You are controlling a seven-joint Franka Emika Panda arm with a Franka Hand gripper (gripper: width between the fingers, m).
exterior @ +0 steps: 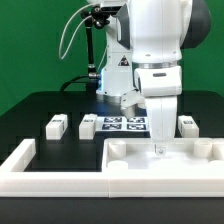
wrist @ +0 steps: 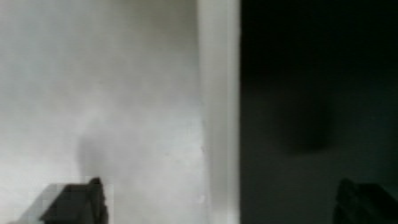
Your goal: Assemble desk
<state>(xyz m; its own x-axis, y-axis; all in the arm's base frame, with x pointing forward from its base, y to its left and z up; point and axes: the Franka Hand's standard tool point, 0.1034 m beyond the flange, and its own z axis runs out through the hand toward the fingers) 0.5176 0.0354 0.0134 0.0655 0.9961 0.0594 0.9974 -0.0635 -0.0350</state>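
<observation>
- Three leg blocks (exterior: 56, 125) lie on the black table (exterior: 30, 118): we see two toward the exterior view's left of the marker board (exterior: 122, 125) and one toward its right.
- The desk top (exterior: 170, 176) lies flat in front of the marker board, rim upward, toward the exterior view's right.
- The gripper (exterior: 160, 147) points straight down over the desk top's rear rim.
- In the wrist view we see the gripper (wrist: 217, 203) with its fingers (wrist: 71, 200) spread wide, holding nothing. A white edge runs between them, with dark table beside it.
- A long white bar (exterior: 22, 165) with an arm running back along the table at its left end lies at the front left, just beside the desk top.
</observation>
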